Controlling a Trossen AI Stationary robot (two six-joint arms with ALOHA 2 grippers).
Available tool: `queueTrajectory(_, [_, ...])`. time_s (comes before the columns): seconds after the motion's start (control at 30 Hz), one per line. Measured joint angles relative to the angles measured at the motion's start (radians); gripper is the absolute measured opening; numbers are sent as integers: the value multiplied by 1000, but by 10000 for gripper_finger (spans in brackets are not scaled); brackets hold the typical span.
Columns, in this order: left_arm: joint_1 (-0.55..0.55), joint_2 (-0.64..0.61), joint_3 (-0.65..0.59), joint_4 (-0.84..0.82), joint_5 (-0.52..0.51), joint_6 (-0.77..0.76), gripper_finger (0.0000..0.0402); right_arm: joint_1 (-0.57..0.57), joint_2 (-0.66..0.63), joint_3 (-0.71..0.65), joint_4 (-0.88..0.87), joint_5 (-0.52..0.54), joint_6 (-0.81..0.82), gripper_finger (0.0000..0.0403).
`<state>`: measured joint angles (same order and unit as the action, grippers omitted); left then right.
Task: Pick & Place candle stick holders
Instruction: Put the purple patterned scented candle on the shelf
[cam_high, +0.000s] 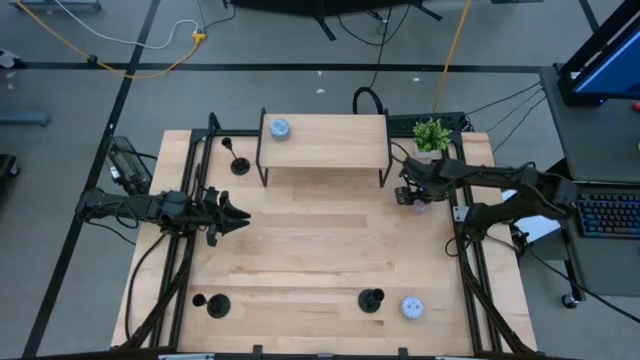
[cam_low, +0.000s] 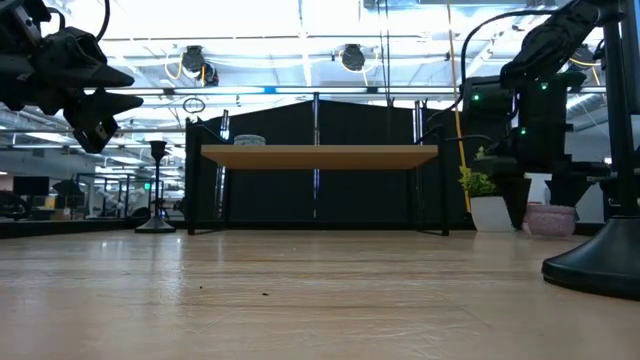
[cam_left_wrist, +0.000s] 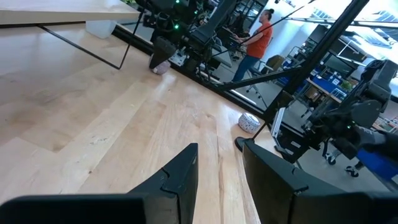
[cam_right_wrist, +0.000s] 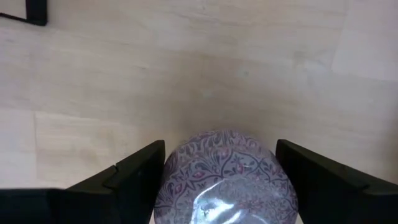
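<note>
From above: three holders on the table, all standing free. One near the back left, just left of the shelf; one at front left; one at front centre, just beside a pale-blue tin. Another pale-blue tin up on the shelf. Small plant at the shelf's right end.

Left gripper raised over the table's left side, holding nothing. Fingers parted with a gap between, seen from its wrist; same view catches a person in an orange top in the room beyond.

Right gripper low at the right edge, near the plant. Lilac tin barely seen from above; from the right wrist, plain between the spread fingers, no gap on either side, clamped.

Low down: back-left holder upright left of the shelf, and a holder's base large at the right edge.
</note>
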<state>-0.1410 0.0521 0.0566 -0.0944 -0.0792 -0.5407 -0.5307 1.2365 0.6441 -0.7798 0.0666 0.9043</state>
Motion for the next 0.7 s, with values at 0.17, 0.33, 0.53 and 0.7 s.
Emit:
queueTrajectory(0.17, [0, 0, 0, 0, 0, -4, 131, 0, -43, 0, -14, -18, 0, 292])
queueTrajectory(0.33, [0, 0, 0, 0, 0, -5, 131, 0, -70, 2, -17, -42, -1, 291])
queueTrajectory(0.53, [0, 0, 0, 0, 0, -8, 131, 0, -69, 2, -9, -18, -52, 292])
queueTrajectory(0.7, [0, 0, 0, 0, 0, -14, 131, 0, -69, 2, -10, -11, -56, 292])
